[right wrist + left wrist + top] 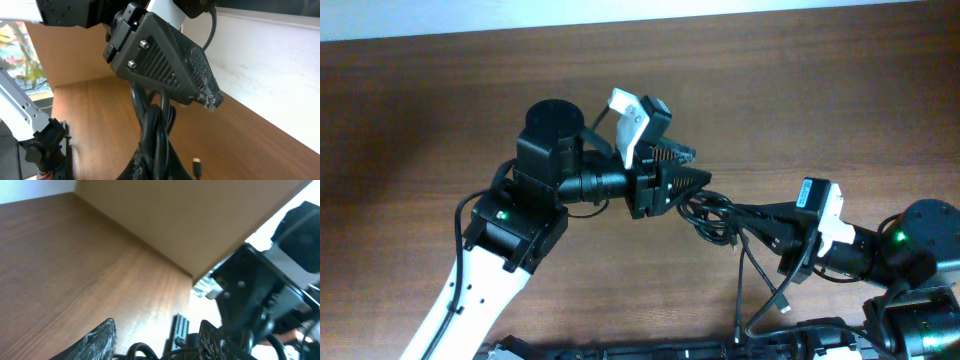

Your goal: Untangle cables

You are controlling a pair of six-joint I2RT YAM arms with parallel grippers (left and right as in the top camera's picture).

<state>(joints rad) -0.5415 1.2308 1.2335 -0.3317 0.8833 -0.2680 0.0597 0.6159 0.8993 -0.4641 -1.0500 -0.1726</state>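
A brown wood-grain surface (pixel 430 110) lies under both my arms, with a pale wall (pixel 620 12) along its far edge. My left pincer (pixel 700 182) is over the middle of the surface, pointing toward my right side. Seen from its own wrist, its fingers (pixel 102 340) stand apart and black loops show low in the gap between them. I cannot tell whether either finger presses on a cord. The cables (pixel 715 212) sit bunched in a dark knot just beside the left pincer's tip, between my two pincers. My right pincer (pixel 758 222) reaches in from the right and is clamped tight on that bundle. From its wrist camera the cords rise as a twisted strand from its fingers up into the left pincer. One loose cord runs toward the near edge and ends in a small plug (pixel 786 306) hanging above the wood.
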